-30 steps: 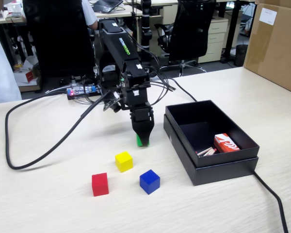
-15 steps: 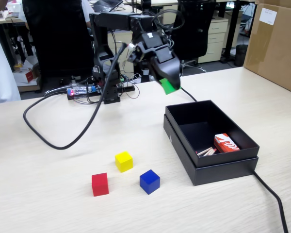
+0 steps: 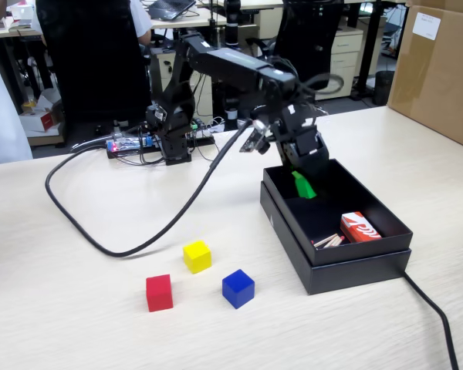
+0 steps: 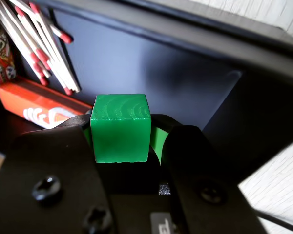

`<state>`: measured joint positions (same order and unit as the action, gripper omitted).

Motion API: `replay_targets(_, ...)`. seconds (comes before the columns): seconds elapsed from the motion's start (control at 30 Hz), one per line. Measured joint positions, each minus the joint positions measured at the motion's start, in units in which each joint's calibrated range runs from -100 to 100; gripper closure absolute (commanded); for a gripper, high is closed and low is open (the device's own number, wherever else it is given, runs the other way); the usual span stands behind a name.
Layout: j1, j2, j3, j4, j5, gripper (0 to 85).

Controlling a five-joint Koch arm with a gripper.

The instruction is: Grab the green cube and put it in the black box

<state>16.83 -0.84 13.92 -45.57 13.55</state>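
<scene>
My claw (image 4: 121,146) clamped on the green cube (image 4: 120,127), hanging inside the black box (image 3: 370,254) near matches (image 4: 36,41)

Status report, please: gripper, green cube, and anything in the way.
Gripper shut on green cube, over black box. Matches and red matchbox inside, off to one side.

A second ago the pincer (image 3: 303,187) stood low over the counter (image 3: 77,308), just behind the yellow cube, closed around the green cube (image 4: 120,127). Half a second ago it was raised high, well above the counter, carrying the cube toward the black box (image 3: 347,266). Now the arm reaches forward and down, and the pincer with the cube hangs inside the box's far-left part. The trailing cable (image 3: 170,223) has swung along with it.
</scene>
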Motion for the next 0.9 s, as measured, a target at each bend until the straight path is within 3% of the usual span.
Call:
replay_targets(0.17, 0.0, 2.1, -1.6, 0.0, 0.0, 84.3)
replay_targets(0.23, 0.1, 4.1, -1.6, 0.0, 0.0, 72.3)
replay_targets(0.4, 0.0, 6.2, -2.7, 0.2, 0.0, 70.4)
replay_targets(0.47, 0.1, 6.5, -2.7, 0.2, 0.0, 57.5)
replay_targets(0.57, 0.1, 6.5, -3.4, 0.2, 0.0, 48.1)
replay_targets(0.73, 0.1, 5.8, -4.9, 0.9, 0.0, 46.0)
replay_targets(0.9, 0.3, -10.1, -6.9, 0.1, -0.5, 46.0)
